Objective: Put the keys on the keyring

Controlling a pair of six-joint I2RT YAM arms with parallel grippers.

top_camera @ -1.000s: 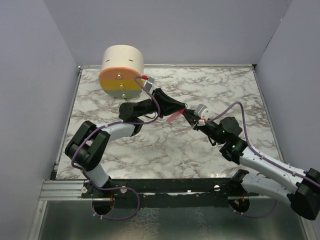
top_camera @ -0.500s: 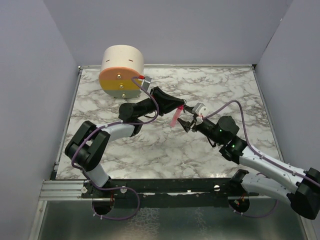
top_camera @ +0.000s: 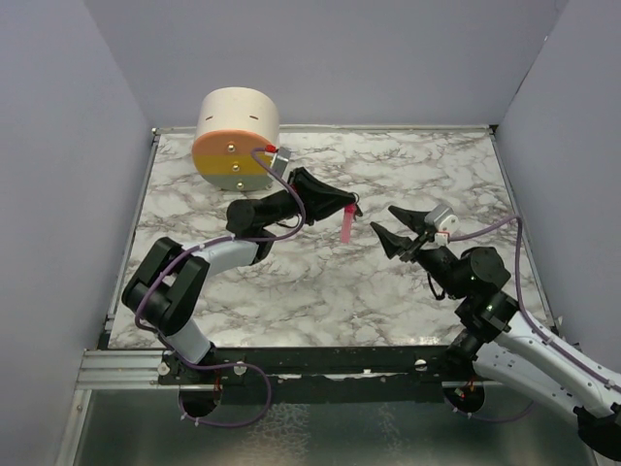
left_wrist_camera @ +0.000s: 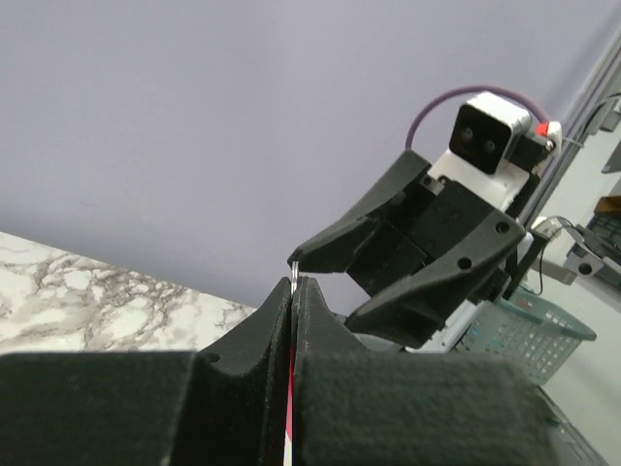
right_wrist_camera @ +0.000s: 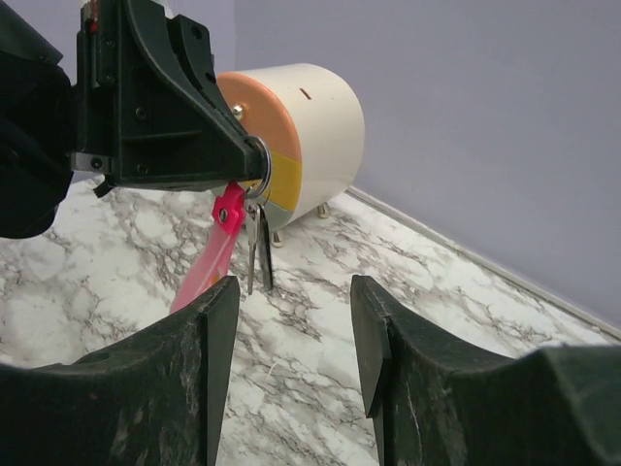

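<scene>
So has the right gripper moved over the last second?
Yes. The right gripper has drawn back rightward, farther from the round container, leaving the pink key hanging from the keyring in the left gripper.

Readable text: none in any view
drum point(top_camera: 236, 136): upper left of the overhead view, plain cream and orange face (dots only)
keys point(right_wrist_camera: 207, 260): left of centre in the right wrist view, no stamp legible
camera housing point(left_wrist_camera: 485, 146): upper right, left wrist view, no lettering legible
</scene>
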